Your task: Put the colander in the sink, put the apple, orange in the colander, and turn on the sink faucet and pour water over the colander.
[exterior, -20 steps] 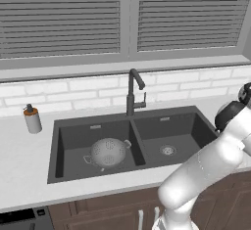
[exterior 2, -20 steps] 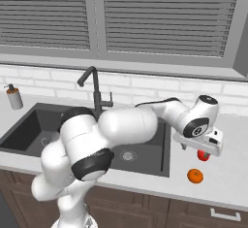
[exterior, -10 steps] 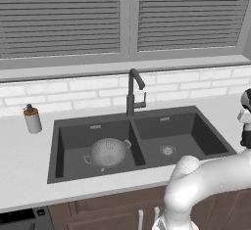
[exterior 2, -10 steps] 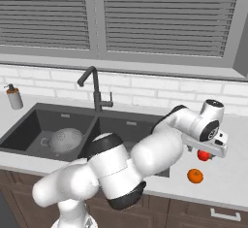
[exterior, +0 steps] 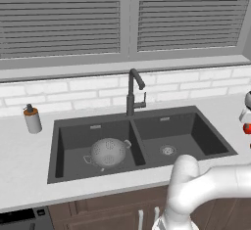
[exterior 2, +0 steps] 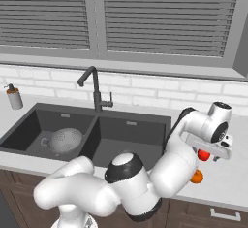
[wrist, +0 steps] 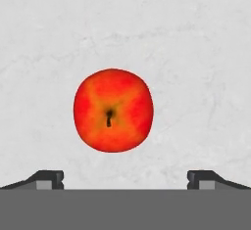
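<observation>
My gripper (wrist: 125, 177) hangs wide open above the apple (wrist: 113, 110), its two fingertips (wrist: 48, 179) spread to either side and holding nothing; looking down the hand I see the stem dimple facing up and pale counter (wrist: 196, 38) all around, so I judge I am lined up for a grasp but not yet down on the fruit. From the right base view the gripper (exterior 2: 213, 149) sits over the counter right of the sink, with the apple (exterior 2: 203, 155) just under it and the orange (exterior 2: 196, 176) nearer the front edge, partly hidden by my arm. From the left base view, a bit of the apple (exterior: 247, 128) shows at the far right edge. Further out, the colander (exterior: 108, 152) already sits in the left basin of the sink (exterior: 147, 126), upright, and I can see no fruit in it; in the right base view the colander (exterior 2: 65, 139) reads the same way. Beyond it the faucet (exterior: 134, 91) stands at the back between the basins, and I see no water running. Farthest left, a soap bottle (exterior: 32, 119) stands on the counter by the wall. So as I read it, the first step is done; still to come are both fruits into the colander, then turning on the faucet and getting water over it.
</observation>
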Controlling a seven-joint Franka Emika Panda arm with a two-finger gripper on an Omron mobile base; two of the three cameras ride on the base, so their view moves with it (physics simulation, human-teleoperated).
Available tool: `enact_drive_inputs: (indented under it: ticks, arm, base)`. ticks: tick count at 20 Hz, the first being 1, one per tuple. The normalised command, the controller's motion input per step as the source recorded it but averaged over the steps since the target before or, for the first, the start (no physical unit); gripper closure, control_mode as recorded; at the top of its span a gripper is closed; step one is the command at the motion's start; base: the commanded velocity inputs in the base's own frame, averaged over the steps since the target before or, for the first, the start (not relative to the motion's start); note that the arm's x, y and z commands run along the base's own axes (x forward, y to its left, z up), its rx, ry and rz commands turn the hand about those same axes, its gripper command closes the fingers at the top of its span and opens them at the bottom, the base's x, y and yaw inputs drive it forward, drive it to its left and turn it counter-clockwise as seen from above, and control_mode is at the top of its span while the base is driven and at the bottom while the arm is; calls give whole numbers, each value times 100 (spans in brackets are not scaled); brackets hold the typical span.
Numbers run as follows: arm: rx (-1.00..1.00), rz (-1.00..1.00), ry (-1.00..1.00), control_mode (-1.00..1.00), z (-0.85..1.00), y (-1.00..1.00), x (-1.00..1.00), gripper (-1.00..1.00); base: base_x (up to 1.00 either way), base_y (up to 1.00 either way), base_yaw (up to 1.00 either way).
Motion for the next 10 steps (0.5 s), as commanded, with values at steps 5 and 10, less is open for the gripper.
enact_drive_inputs:
  ticks: [5, 10]
  arm:
    - [0, 0, 0, -100, -24, 0, 0, -100]
    - [0, 0, 0, -100, -25, 0, 5, -100]
  base:
    - [0, 0, 0]
    - [0, 0, 0]
